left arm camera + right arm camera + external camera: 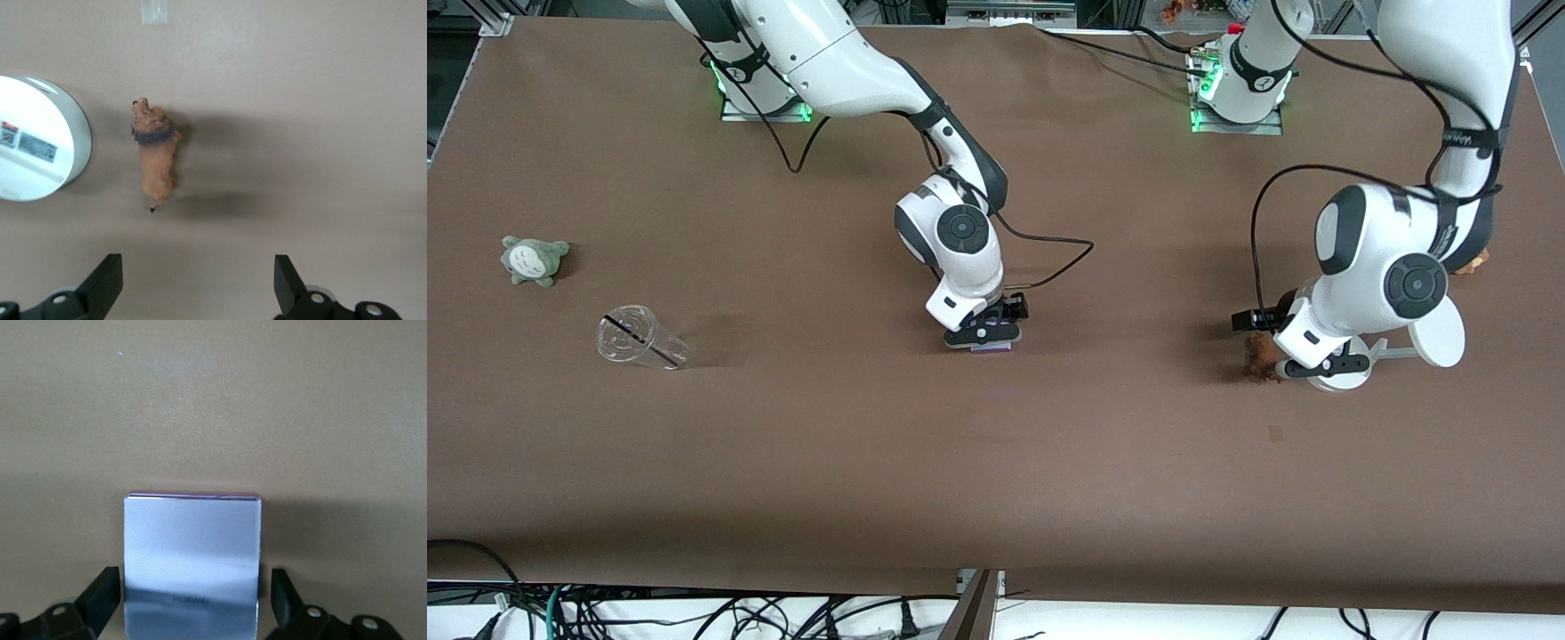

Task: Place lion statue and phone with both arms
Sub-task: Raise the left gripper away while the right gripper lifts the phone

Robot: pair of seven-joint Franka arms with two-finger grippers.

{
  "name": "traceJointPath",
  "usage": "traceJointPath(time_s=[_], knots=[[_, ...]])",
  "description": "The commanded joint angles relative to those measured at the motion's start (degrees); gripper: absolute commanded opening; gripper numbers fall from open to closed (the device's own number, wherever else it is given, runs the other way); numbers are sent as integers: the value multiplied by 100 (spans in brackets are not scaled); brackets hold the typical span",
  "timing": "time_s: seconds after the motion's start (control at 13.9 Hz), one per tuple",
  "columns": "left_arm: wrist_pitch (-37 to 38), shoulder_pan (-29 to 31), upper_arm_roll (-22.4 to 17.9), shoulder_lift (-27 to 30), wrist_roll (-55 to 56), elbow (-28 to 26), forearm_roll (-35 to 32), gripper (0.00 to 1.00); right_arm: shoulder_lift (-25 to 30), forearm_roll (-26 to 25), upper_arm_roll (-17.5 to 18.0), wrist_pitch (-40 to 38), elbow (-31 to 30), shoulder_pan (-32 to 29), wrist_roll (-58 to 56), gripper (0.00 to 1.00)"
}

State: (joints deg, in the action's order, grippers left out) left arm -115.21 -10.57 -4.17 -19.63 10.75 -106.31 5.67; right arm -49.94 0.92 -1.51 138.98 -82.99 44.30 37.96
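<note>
Both grippers stand with fingers apart and nothing clamped.

At the far left of the front view a grey-green plush toy [535, 260] sits on the brown table [871, 462], and just below it, nearer the camera, a clear plastic cup [640, 338] lies on its side, its mouth turned toward the upper left of the frame. Both are well apart from either arm.

At the centre of that frame the right gripper [984, 337] is low over the phone [992, 348], of which only a purple edge shows beneath the hand. In the right wrist view the phone [192, 565] lies flat on the cloth between the spread fingers [100, 593], a gap on each side, its pale face up.

At the right of the front frame the left gripper [1316, 367] is well above the table beside the lion statue [1261, 354], partly hidden by the hand. A white round-based stand [1423, 342] sits just beside it. In the left wrist view the lion statue [156, 153] lies free on the table, long axis running up and down the frame, head toward the top, tail toward the open fingers [107, 280]; the stand's white base [40, 140] is near its flank, not touching.
</note>
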Motion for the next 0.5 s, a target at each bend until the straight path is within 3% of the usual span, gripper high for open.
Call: traceJointPath(time_s=[0.0,0.14,0.29,0.36,0.43], knots=[[664,-42,-40,169,129,810,22,100,-122,4,-52,24,170,61,62,100],[885,-33,-49,266,103,1313,-336,100,-130,4,-52,24,170,61,53,100],[1000,45,-66,494,94,1586,-558,100,-122,13,-52,24,170,53,44,67],[1018,98,-154,591,85,1735,-541,100,-122,13,-52,24,170,53,44,56],[1018,116,-259,687,85,1841,-532,100,-113,13,-52,24,170,53,44,52]])
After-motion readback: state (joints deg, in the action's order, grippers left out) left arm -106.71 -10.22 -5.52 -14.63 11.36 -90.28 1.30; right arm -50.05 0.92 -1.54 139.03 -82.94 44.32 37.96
